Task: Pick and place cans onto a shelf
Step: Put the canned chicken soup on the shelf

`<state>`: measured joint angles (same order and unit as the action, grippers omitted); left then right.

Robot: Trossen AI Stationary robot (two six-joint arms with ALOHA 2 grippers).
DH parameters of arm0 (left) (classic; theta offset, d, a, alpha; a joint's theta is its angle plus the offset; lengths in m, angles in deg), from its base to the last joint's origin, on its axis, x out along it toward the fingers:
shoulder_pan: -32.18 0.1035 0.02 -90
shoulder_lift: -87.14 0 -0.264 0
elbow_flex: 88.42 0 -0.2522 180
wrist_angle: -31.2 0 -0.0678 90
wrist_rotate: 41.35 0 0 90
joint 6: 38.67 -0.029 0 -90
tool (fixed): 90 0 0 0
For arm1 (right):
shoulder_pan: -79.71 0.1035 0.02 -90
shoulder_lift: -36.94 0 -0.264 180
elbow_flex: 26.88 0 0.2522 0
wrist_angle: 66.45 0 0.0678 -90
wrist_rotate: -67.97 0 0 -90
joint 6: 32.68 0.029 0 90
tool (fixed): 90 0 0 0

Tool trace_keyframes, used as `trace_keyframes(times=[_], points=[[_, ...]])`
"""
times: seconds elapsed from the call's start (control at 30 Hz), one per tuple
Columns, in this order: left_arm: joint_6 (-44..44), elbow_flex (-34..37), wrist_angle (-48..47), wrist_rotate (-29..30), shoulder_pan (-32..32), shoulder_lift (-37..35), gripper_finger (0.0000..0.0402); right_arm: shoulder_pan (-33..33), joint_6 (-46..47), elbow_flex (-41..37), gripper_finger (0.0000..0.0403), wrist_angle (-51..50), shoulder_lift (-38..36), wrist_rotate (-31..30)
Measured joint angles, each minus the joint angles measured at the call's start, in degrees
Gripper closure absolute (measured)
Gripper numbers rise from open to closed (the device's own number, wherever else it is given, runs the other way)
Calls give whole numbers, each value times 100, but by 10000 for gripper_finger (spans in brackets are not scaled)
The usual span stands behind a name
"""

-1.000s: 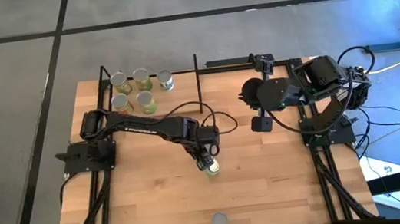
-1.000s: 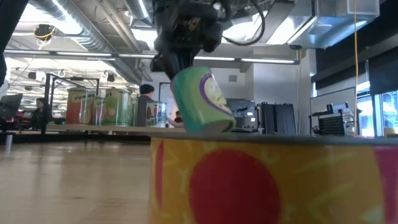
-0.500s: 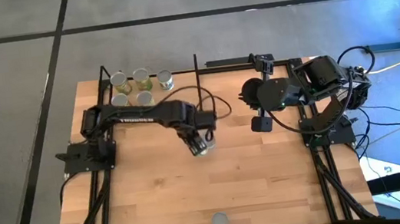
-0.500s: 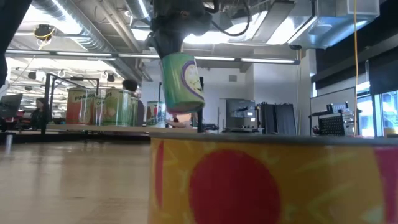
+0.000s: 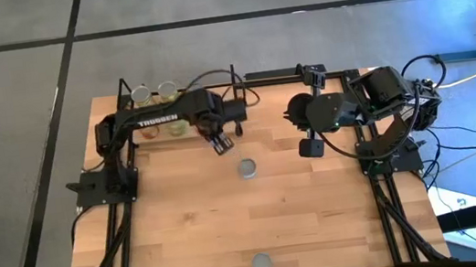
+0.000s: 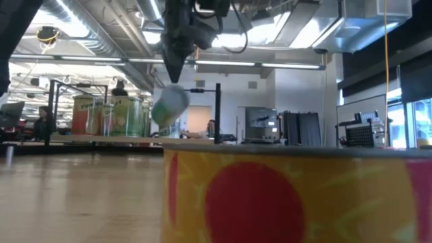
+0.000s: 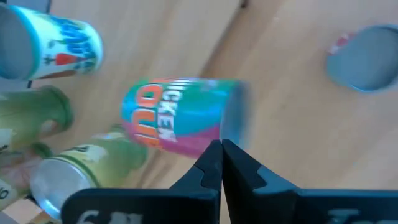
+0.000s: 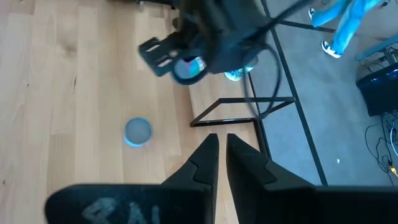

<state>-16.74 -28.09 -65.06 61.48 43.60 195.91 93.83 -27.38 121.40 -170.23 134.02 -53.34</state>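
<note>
In the left gripper: blurred can (image 7: 180, 117) label reads "ICKEN".

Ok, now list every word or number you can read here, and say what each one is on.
"TROSSEN": on the left arm, seen from above.
"ICKE" over "OU": part of the label on the blue and pink can in the left wrist view; the rest is cut off.
White can with blue print: too blurred to read.
Cans on the shelf in the low view: too small to read.
</note>
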Motion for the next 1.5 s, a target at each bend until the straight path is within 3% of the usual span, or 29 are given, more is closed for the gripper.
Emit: trace_keyframes(times=[0.3, 0.8, 1.07, 1.3, 1.5], points=[[-307, 2, 13, -46, 513, 0, 401, -1, -101, 0, 368, 0, 0, 0], [-317, 4, 72, -176, 508, 0, 401, 0, -131, 0, 368, 0, 0, 0], [-200, 9, 57, 526, 570, 0, 401, 1, -131, 0, 368, 0, 0, 0], [-105, 9, 22, 577, 1153, 0, 401, 0, -131, 0, 368, 0, 0, 0], [-164, 13, 83, 238, 1713, 66, 401, 0, -131, 0, 368, 0, 0, 0]])
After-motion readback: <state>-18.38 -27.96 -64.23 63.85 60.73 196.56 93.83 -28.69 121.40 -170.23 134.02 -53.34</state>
